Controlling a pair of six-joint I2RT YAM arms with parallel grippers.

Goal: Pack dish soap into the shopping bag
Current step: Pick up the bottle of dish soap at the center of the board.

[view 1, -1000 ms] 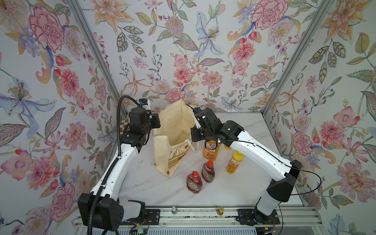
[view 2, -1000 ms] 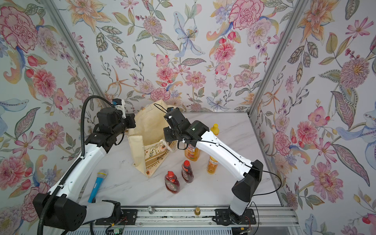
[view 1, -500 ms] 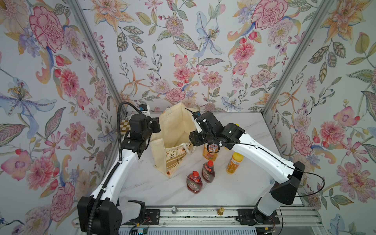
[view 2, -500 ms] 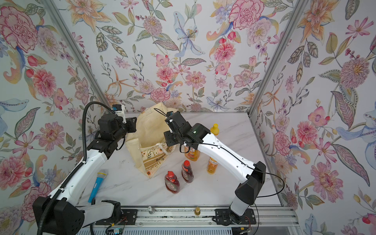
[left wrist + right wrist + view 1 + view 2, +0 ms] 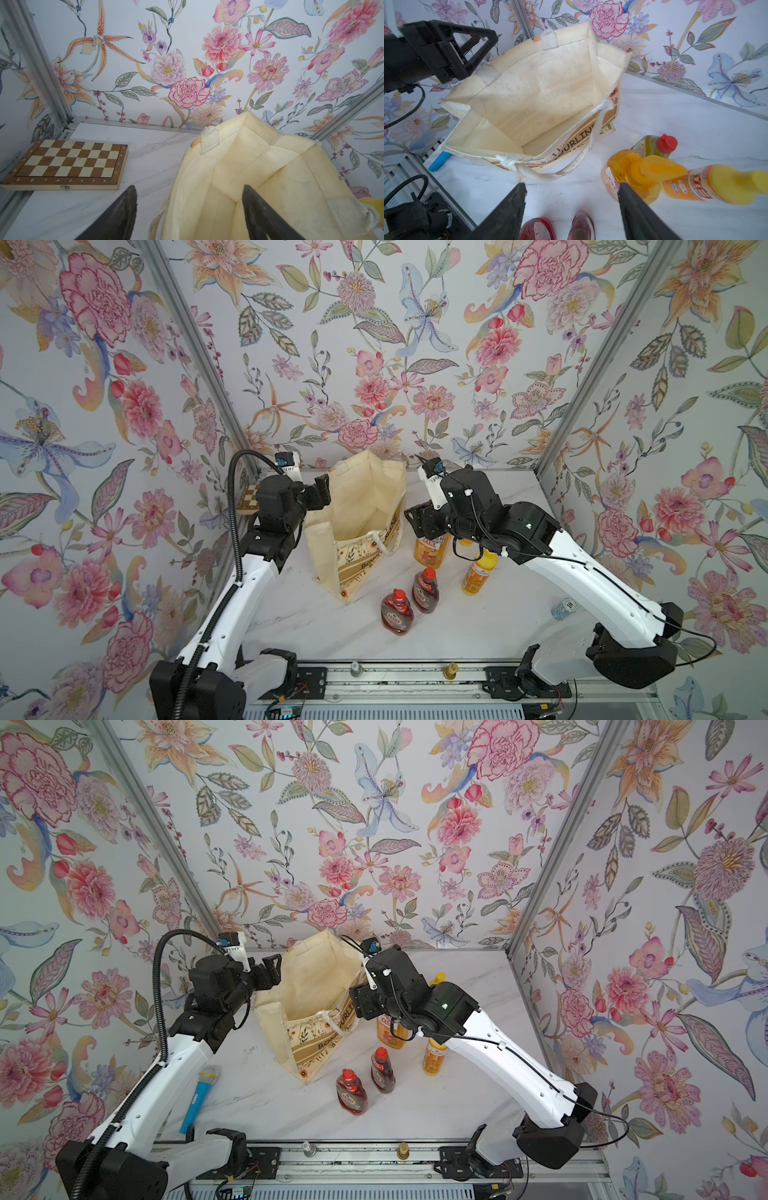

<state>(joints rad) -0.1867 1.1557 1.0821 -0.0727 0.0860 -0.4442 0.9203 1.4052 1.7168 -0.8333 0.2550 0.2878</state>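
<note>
**Mia:** Six soap bottles stand on the white table (image 5: 332,626), and all of them are outside the shopping bag (image 5: 539,93). The bag is empty. It sits upright between the two arms with its mouth open.

**Leo:** Are the grippers holding anything?

**Mia:** No. The left gripper (image 5: 189,187) is close by the bag's top edge. Its jaws are wide apart and pinch nothing. The right gripper (image 5: 572,185) is open and empty too. It hangs above the bottles, just beside the bag.

**Leo:** What could go wrong?

**Mia:** The bag is soft cloth and nobody holds it. I think a wall could flop in and close the mouth. The front wall sags low and a white rope handle (image 5: 529,173) droops there. A bottle could snag on it and tip the bag.

**Leo:** And the bottles?

**Mia:** They are smooth, shiny plastic, so they might slip. The orange pump bottle (image 5: 633,178) is fat with a long spout. A yellow-capped bottle (image 5: 716,185) and a green bottle (image 5: 652,145) stand close to it. A dark-red bottle (image 5: 397,612) and its twin (image 5: 424,591) are curvy. They are all crowded together. A finger going for one could knock over the one next to it.
</note>
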